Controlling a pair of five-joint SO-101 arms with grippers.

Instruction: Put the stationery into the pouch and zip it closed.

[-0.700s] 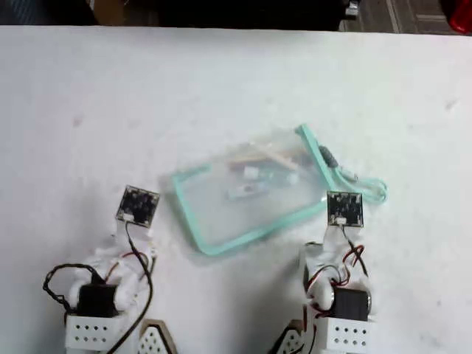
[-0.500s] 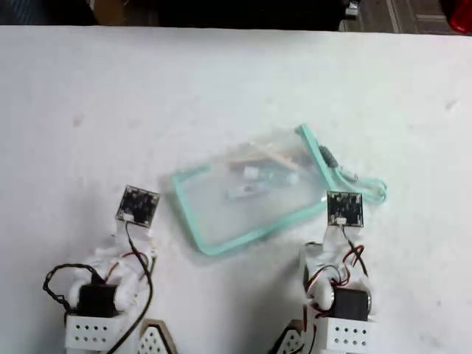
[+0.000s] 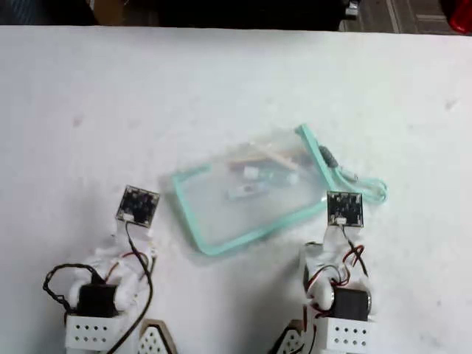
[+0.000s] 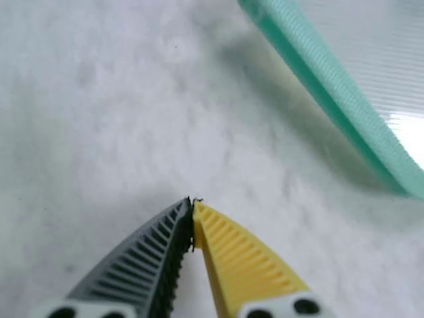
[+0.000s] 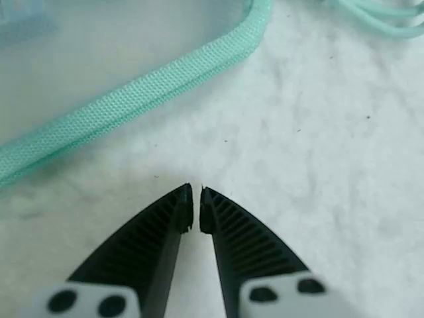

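Observation:
A clear pouch with a mint-green fabric border lies flat in the middle of the white table. Several stationery items show through it, near its far side. A dark zipper pull sits at its right corner, with a green cord loop trailing beside it. My left gripper is shut and empty above bare table, a short way from the pouch's green edge. My right gripper is shut and empty too, just off the pouch's border.
Both arms rest at the table's near edge, the left one beside the pouch's left corner and the right one by its right corner. The table's far edge meets a dark background. Open surface surrounds the pouch.

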